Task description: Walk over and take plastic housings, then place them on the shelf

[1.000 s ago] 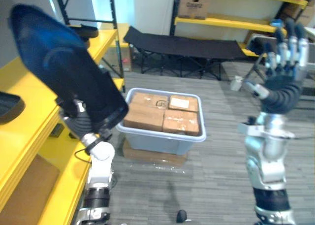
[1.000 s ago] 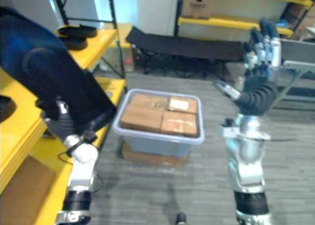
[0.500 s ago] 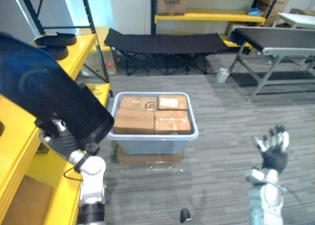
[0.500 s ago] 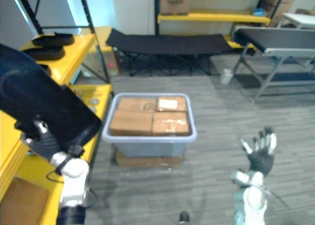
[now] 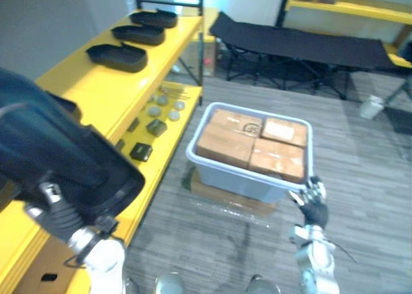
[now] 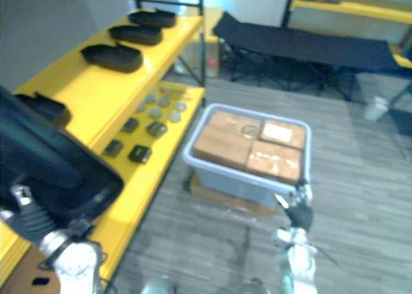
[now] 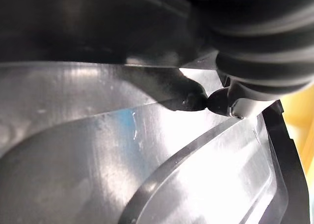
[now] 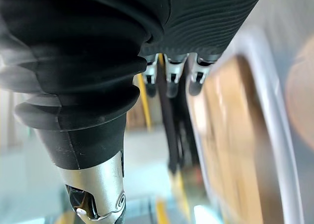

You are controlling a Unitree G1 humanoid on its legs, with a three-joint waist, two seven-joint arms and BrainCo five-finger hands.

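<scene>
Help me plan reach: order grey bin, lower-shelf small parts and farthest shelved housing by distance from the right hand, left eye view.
1. grey bin, right beside the right hand.
2. small parts, lower shelf, leftward.
3. farthest housing, far end of top shelf.

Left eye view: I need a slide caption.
Left hand carries black housing beside yellow shelf; right hand hangs open.

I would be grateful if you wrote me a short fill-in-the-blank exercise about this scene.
The left hand holds a large black housing beside the ___ shelf.
The grey bin holds ___ cardboard boxes.
The right hand, near the bin's rim, holds ___.
Missing words: yellow; four; nothing.
</scene>
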